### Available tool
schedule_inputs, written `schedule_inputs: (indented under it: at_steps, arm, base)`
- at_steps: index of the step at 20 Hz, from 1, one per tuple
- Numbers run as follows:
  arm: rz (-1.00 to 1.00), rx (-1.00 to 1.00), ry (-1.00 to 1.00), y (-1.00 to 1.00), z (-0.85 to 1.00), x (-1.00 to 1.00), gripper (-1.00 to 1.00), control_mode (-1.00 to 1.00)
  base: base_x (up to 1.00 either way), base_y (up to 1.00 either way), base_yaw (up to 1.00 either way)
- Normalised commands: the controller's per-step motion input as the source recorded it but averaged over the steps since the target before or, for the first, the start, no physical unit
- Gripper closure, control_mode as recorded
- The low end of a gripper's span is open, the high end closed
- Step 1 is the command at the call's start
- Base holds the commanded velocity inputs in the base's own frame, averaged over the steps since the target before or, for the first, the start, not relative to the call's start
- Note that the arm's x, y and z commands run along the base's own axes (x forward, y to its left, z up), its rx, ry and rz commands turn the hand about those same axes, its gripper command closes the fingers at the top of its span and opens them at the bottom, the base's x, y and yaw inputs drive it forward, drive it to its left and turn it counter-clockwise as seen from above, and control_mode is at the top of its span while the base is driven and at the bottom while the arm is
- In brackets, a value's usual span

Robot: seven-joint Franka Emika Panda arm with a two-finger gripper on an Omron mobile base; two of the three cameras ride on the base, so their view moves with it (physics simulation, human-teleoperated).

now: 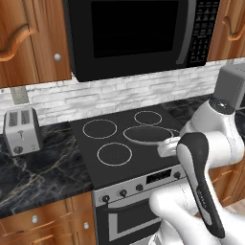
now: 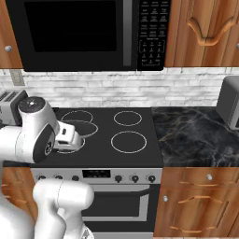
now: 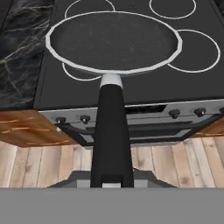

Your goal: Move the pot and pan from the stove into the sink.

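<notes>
Hand view: gripper closed on the handle end of the pan, which extends ahead over the stove; such leverage could tilt it loose.

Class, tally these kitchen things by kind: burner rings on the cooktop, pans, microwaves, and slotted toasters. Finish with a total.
burner rings: 4 (one partly under the pan)
black pan: 1
microwave: 1
toaster: 1
Total: 7
</notes>
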Motion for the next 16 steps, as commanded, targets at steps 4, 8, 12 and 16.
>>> schedule_inputs:
  at_steps: [4, 8, 12, 16]
  arm:
    - [0.13, 0.0, -0.16, -0.15, 0.0, -0.87, 1.0, -1.0]
    - [0.13, 0.0, -0.26, -0.13, 0.0, -0.74, 1.0, -1.0]
    - [0.14, -0.01, -0.27, -0.04, -0.01, -0.67, 1.0, -1.0]
    - [0.13, -0.07, -0.12, 0.12, -0.11, -0.31, 1.0, -1.0]
  base:
    - [0.0, 0.0, 0.0]
    - [0.0, 0.0, 0.0]
    - [0.0, 0.0, 0.0]
    - [0.0, 0.0, 0.0]
